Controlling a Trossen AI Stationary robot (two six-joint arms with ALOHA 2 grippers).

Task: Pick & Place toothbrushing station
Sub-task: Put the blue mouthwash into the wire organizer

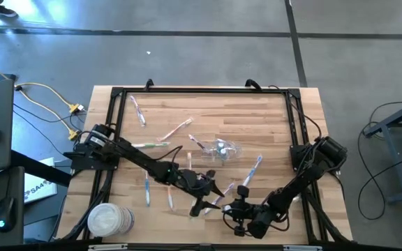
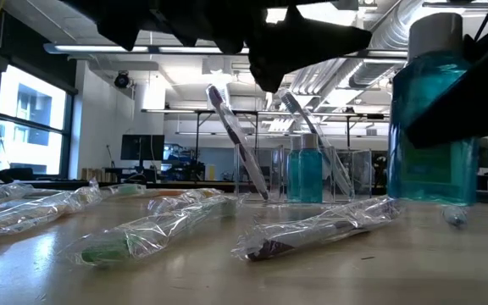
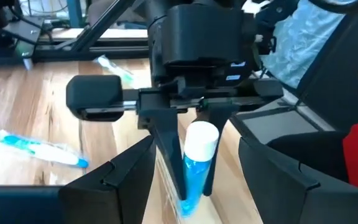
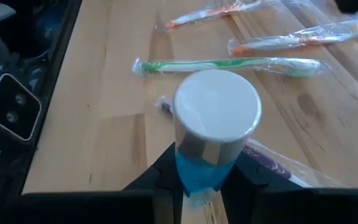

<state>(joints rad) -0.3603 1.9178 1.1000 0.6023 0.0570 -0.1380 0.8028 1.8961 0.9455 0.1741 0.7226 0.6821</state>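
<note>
My right gripper [image 1: 230, 209] [image 4: 197, 183], near the table's front edge, is shut on a small blue bottle with a white cap [image 3: 199, 163] [image 2: 432, 110]. My left gripper [image 1: 211, 197] [image 3: 197, 193] is open and faces it from the left. Its fingers stand well apart on either side of the bottle and touch nothing. A transparent container [image 1: 218, 148] [image 2: 305, 174] stands mid-table with two toothbrushes leaning in it beside another blue bottle. Wrapped toothbrushes lie flat on the wood: a green one [image 4: 229, 64] [image 1: 149, 144], blue ones [image 1: 253, 171], an orange one [image 1: 176, 129]. My right gripper pinches the bottle's blue body [image 3: 191, 180], just below the white cap [image 4: 216, 111], between its two fingers [image 3: 166, 149]. The fingers slant down from the table's right side. The bottle stands upright in the hold, lifted clear of the table.
A black frame [image 1: 117, 125] runs around the tabletop. A round white stack [image 1: 107, 219] sits at the near left corner. A wrapped purple-ended toothbrush [image 2: 312, 233] lies close under the held bottle. Yellow cables [image 1: 47, 104] lie off the table's left side.
</note>
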